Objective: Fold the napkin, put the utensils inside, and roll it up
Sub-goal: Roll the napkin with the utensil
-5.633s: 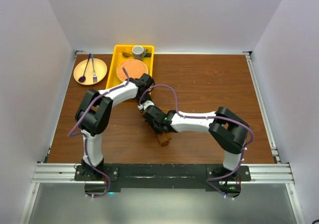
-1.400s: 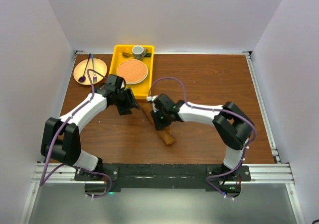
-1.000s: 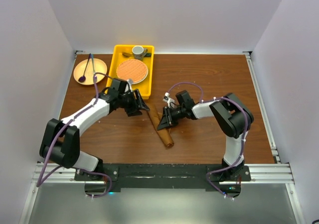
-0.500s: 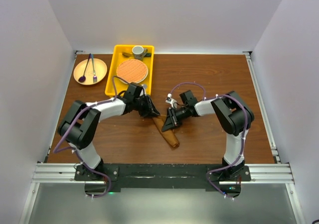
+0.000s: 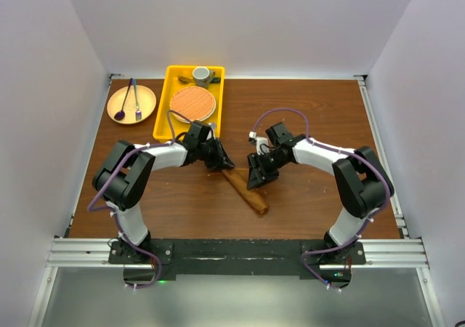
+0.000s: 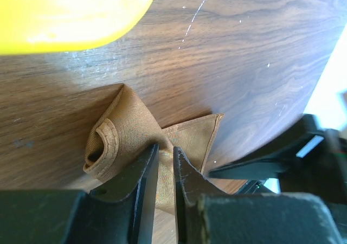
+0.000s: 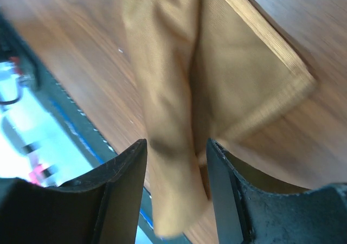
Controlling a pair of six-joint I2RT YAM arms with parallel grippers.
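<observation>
The napkin [image 5: 245,191] is a rust-brown roll lying slantwise on the table in the top view. My left gripper [image 5: 216,160] is at its far left end. In the left wrist view the gripper [image 6: 165,153] is nearly shut and pinches a fold of the napkin [image 6: 122,130] beside the open rolled end. My right gripper [image 5: 256,179] is over the middle of the roll. In the right wrist view the gripper [image 7: 176,146] has the napkin [image 7: 168,92] between and below its part-open fingers, not pinched. The cream spoon is hidden.
A yellow tray [image 5: 164,103] at the far left holds a round orange mat [image 5: 192,103] and a cup [image 5: 201,74]; its corner shows in the left wrist view [image 6: 65,11]. A round plate [image 5: 148,102] with a purple spoon and fork lies left of it.
The grippers have moved apart along the roll. The left gripper has stayed near the roll's far end, and the roll has shifted slightly right and toward the near edge.
</observation>
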